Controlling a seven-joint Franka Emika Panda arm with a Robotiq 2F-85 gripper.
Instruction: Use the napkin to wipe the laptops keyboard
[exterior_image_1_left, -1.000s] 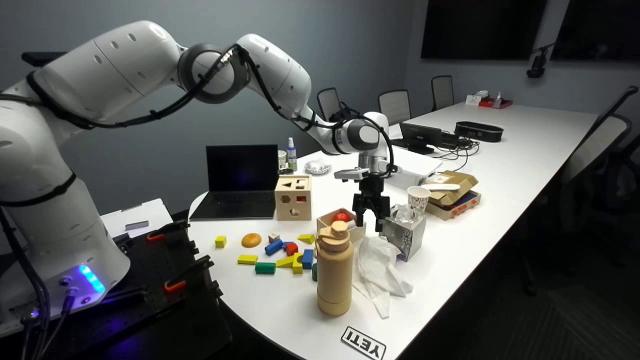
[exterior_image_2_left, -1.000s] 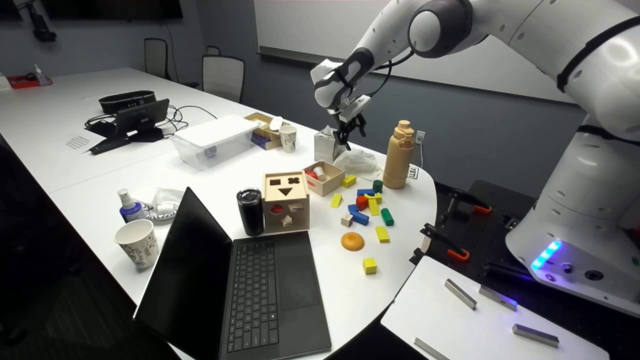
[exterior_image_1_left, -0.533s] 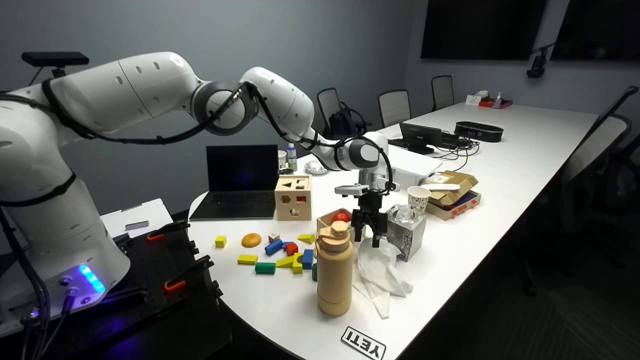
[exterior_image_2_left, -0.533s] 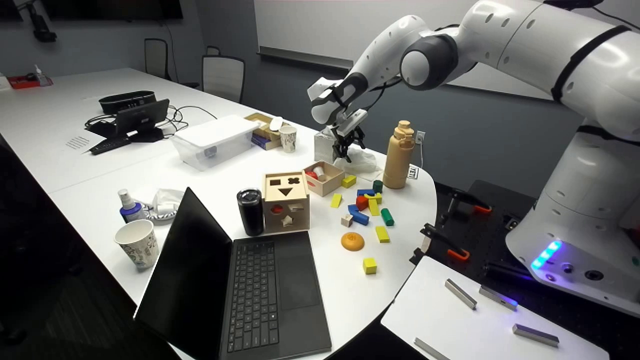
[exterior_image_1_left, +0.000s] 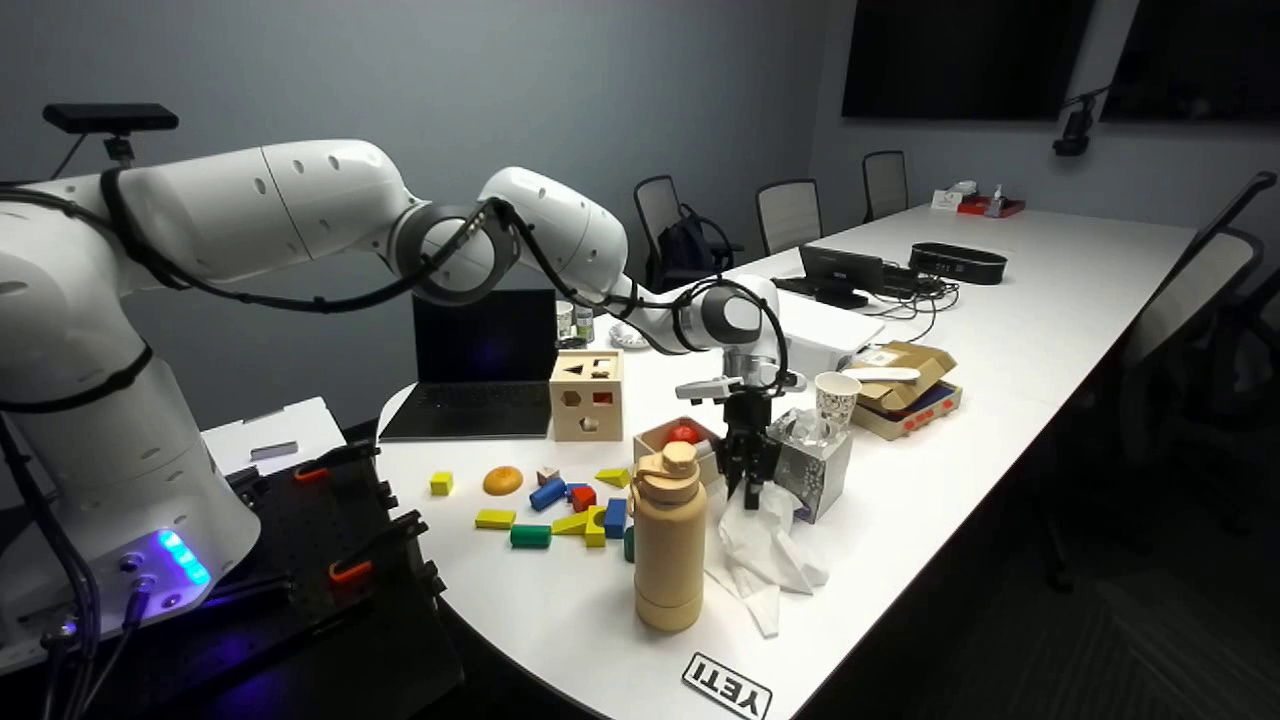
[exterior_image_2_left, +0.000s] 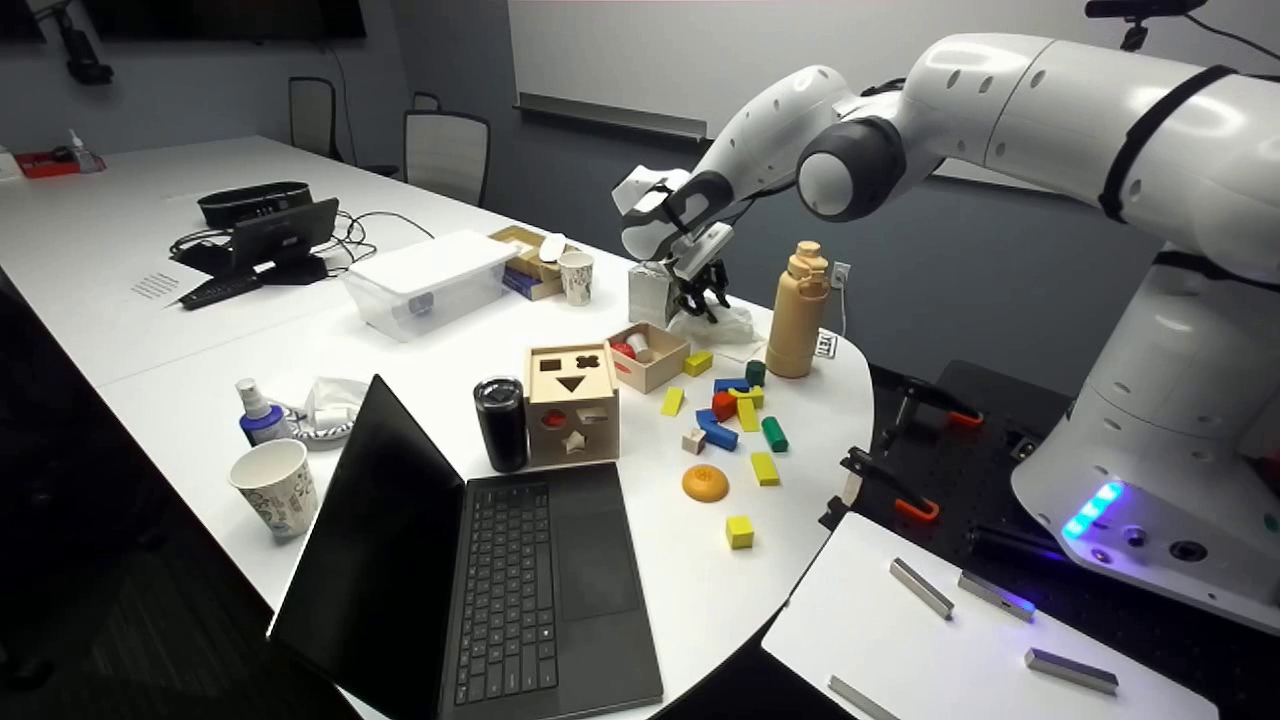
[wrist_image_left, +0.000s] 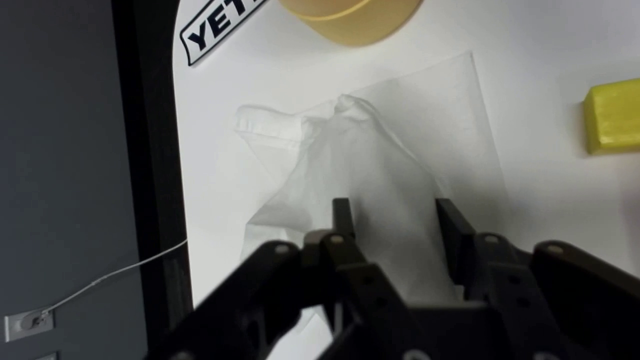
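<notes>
The gripper (wrist_image_left: 394, 212) is right down at the napkin (exterior_image_1_left: 768, 555) now — lower than half a second ago, and in an exterior view its fingers (wrist_image_left: 343, 217) look nearer to each other. They are not together, though: the wrist view shows a plain gap, the napkin showing in it with a finger on either side. I see no squeeze on it, and whether the fingers touch the counter (exterior_image_1_left: 890, 510) beneath I can't tell from here.

The napkin lies rumpled on the counter, near the edge, between the tan bottle (exterior_image_1_left: 670, 545) and the silver tissue box (exterior_image_1_left: 812, 475), with the small wooden tray (exterior_image_2_left: 668, 367) close by.

For the task, this reads to me as the start of the pick-up: the gripper looks well placed, and bringing the fingers in on a good fold seems the next thing called for. Something this thin could slip out if only its top gets pinched. Once lifted, I'd expect it to trail — a loose corner might brush the bottle or sweep the toy blocks (exterior_image_1_left: 596, 525).

The wiping is all to come. The laptop (exterior_image_1_left: 480, 365) stands unfolded well apart from the napkin, just beside the shape-sorting cube (exterior_image_1_left: 587, 415), its keyboard (exterior_image_2_left: 507, 590) facing up. The toy blocks lie on the way there, so a high carry looks safer than a drag.
</notes>
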